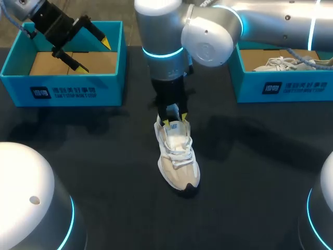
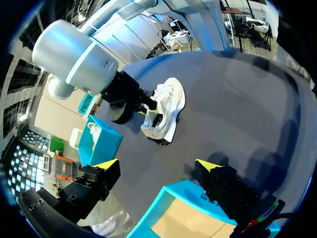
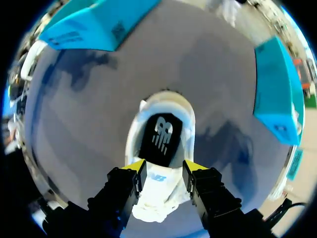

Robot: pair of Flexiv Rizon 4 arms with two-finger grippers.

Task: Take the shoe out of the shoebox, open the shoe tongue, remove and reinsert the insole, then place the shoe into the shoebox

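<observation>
1. Dark worktop [image 1: 250, 166] carrying two blue boxes at the far side, well apart.
2. Left shoebox [image 1: 62, 91] under the left tool; right shoebox [image 1: 291, 86] holding a second white shoe [image 1: 278, 63].
3. Shoe [image 1: 178, 161] upright on its sole mid-worktop, outside both boxes; dark insole [image 3: 159, 135] seated inside.
4. Left tool [image 1: 94, 55] released, holding nothing.
5. Right tool [image 1: 174, 121] down at the shoe's tongue [image 3: 157, 176]; grasping or released, cannot tell.

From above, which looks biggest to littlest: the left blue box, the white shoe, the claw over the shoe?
1. Largest: the left blue shoebox.
2. Next: the white shoe.
3. Smallest: the right end effector, though the right arm hides its upper part, so this one is less sure.
</observation>
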